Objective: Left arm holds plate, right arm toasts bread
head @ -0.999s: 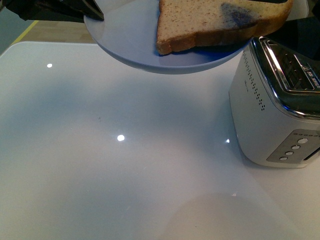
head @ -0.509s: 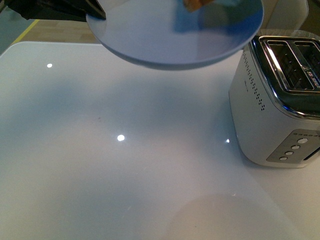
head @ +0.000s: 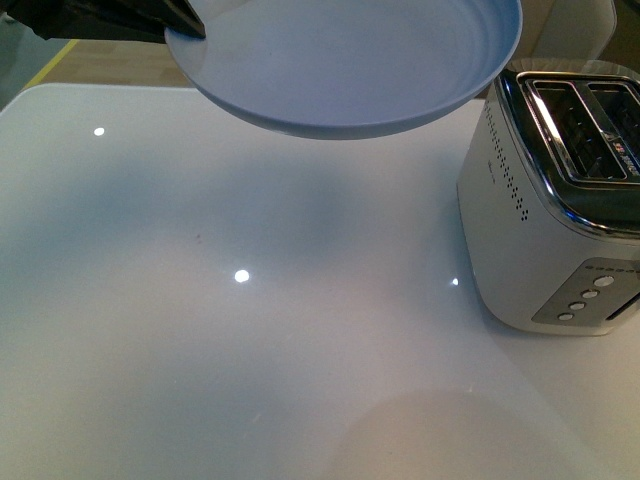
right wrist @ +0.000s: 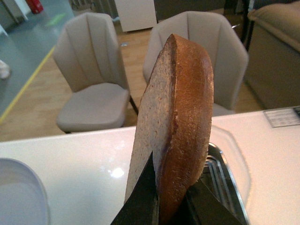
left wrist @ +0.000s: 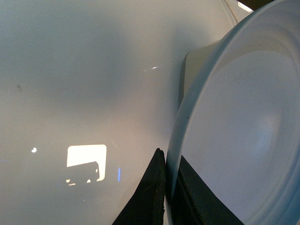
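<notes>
While the slice is off the plate: it stands on edge, clamped in the right gripper.
Bread (right wrist: 176,122): centre of the right wrist view, crust edge facing the camera, rounded end up; not visible in the front view.
Right gripper (right wrist: 171,199): two black fingers at lower centre, clenched on the lower end of the slice, one against each flat face.
Handling: judged light, soft and crumbly; it should compress and may tear under a hard squeeze. Flat faces near one end seem the best hold, leaving the rest free to enter a slot.
Slot: a metal-edged opening shows just behind the slice at lower right of the wrist view; whether the slice is lined up with it, I cannot tell.
Plate (head: 350,80): upper centre of the front view, raised above the table, tilted, nothing on it.
Left gripper (left wrist: 166,187): black wedge fingers at the lower middle of the left wrist view, pinching the plate rim between them; in the front view it shows at the upper left corner.
Plate handling: judged stiff, smooth and breakable; a rim pinch could slip if the tilt grows.
Toaster (head: 545,230): white, chrome top, right edge of the front view, just beside the plate rim; both slots look unfilled.
Table (head: 250,350): glossy white.
Chairs (right wrist: 91,89): two beige ones beyond the table, upper part of the right wrist view.
</notes>
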You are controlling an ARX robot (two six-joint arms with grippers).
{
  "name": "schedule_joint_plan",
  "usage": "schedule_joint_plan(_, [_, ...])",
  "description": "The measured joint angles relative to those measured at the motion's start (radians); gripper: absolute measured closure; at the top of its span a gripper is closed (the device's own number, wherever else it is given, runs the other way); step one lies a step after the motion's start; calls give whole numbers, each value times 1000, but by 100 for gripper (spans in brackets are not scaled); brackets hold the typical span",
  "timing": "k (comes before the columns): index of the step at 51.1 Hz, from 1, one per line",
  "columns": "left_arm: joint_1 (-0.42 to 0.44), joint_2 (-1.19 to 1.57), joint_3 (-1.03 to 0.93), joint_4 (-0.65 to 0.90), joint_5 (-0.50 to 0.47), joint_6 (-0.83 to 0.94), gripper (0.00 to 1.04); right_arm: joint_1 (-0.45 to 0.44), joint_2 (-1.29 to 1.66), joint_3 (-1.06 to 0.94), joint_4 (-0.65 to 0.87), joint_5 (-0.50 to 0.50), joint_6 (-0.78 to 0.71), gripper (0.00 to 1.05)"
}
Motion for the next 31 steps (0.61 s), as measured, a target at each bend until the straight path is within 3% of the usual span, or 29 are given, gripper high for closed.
schedule_joint_plan(9, [0,0,-1,1,1,0,102,33,57,-7,-26,18,-128,102])
schedule_joint_plan(31, [0,0,-5,3,5,0,102,55,197,-35,11,113,-268,102])
